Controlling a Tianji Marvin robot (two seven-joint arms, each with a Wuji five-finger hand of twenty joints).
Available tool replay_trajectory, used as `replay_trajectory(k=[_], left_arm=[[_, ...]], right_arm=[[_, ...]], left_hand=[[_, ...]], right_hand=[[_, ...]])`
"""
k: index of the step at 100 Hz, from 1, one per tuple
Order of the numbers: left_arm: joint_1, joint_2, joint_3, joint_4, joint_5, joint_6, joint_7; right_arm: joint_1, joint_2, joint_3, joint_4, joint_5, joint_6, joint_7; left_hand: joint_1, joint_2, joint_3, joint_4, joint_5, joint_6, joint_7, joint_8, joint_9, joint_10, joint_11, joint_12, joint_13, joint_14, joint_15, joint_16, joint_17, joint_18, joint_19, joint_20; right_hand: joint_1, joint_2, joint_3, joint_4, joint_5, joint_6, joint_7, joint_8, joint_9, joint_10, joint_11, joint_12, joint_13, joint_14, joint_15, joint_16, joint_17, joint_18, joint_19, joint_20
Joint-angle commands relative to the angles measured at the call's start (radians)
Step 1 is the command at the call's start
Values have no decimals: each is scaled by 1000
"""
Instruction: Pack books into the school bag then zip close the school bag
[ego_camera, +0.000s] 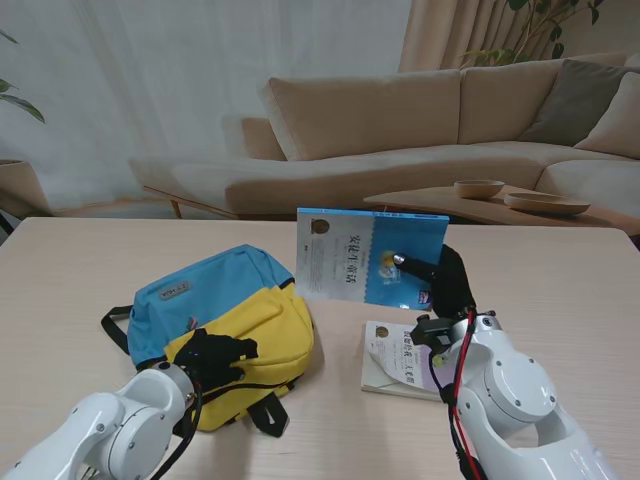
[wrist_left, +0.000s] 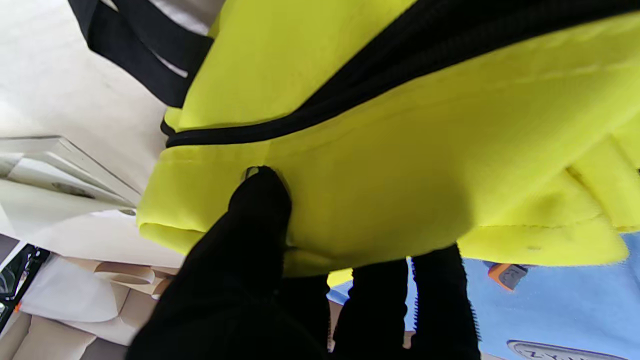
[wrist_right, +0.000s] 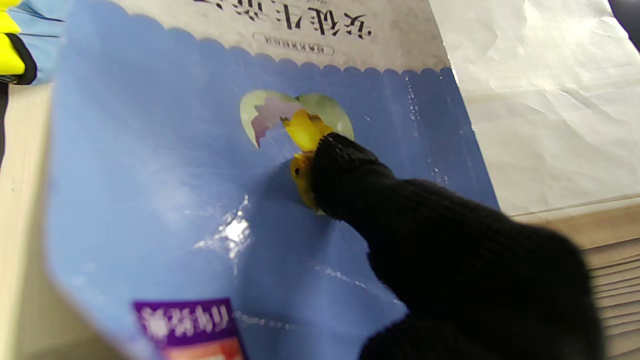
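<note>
From the stand camera, the school bag (ego_camera: 225, 325) lies flat on the table (ego_camera: 80, 270) in the lower left of the frame, its blue half toward the upper left and its yellow half toward the lower right. The left hand (ego_camera: 215, 358), in a black glove, rests on the yellow part near the bag's lower edge, fingers curled into the fabric. Right of centre, the right hand (ego_camera: 448, 285) holds the blue book (ego_camera: 370, 257) up off the table, cover facing the camera and slightly tilted, its left edge just beside the bag's upper right corner. A second book (ego_camera: 395, 362) with a pale cover lies flat at lower centre-right, partly hidden by the right arm. A sofa (ego_camera: 420, 130) and a low table with two bowls (ego_camera: 478, 188) fill the background.

In the left wrist view, yellow fabric (wrist_left: 400, 165) fills most of the frame, crossed by a black zipper line (wrist_left: 350, 95). The thumb presses on the fabric at centre left while the other fingers (wrist_left: 380, 300) tuck under the yellow edge, closing on a fold. Blue fabric shows at the lower right.

In the right wrist view, the blue cover (wrist_right: 150, 190) fills the frame, and one gloved finger (wrist_right: 350, 170) presses on its printed yellow chick; the remaining fingers are out of sight behind the book.
</note>
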Motion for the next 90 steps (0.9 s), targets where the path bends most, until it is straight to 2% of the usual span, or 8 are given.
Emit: replay_trajectory(k=[1,12,28,46,73,90], left_arm=[[14,-8,-19,-17,-1,-12,-12],[24,-16,-49,-26,-14,-30,42],[34,-31,-88,-36,-52,-43,141],[37,-42,-133,-50,-102,-54,185],[20,-51,-173,-59,-163,-72,217],[2,-57,-174,-52,-181,-66,248]], right_arm=[[-16,-3,4,-22,-2,13,24],[-28,6,13,-34,-19,36,64],[-66,25,34,-71,-31,119,149],[-85,43,32,-88,-61,196,221],[-84,52,-19,-93,-115,259,247],[-79,44,-63,-93,-125,295,213]], left_hand=[[86,45,-19,17,88,-83,139,89,42,19,84,-21,43,43,58,25,14,56,80,13],[80,37,-8,15,96,-83,152,137,47,30,143,-18,60,51,111,46,30,67,115,22],[76,30,8,11,80,-65,178,169,45,44,208,-9,74,62,168,75,48,77,132,36],[78,30,15,10,73,-56,185,180,40,42,215,-20,70,63,169,75,46,80,132,41],[81,33,17,8,63,-39,189,186,36,47,226,-29,75,66,169,74,49,85,132,45],[85,36,15,7,55,-29,190,184,33,49,236,-38,76,66,172,74,54,86,133,49]], right_hand=[[102,94,86,3,180,-130,178,129,53,0,66,31,90,-1,67,23,25,13,51,19],[102,92,88,5,181,-128,173,124,55,4,62,28,94,3,65,21,32,17,53,19],[102,83,97,9,183,-114,164,109,63,21,54,19,112,24,62,16,59,34,63,20],[102,76,106,9,182,-100,157,84,69,38,43,5,130,45,56,7,92,48,72,18],[101,75,110,8,180,-94,158,65,74,46,39,-7,146,54,51,-2,116,61,73,9],[101,70,115,7,182,-90,160,55,77,52,39,-15,158,62,50,-7,135,65,77,3]])
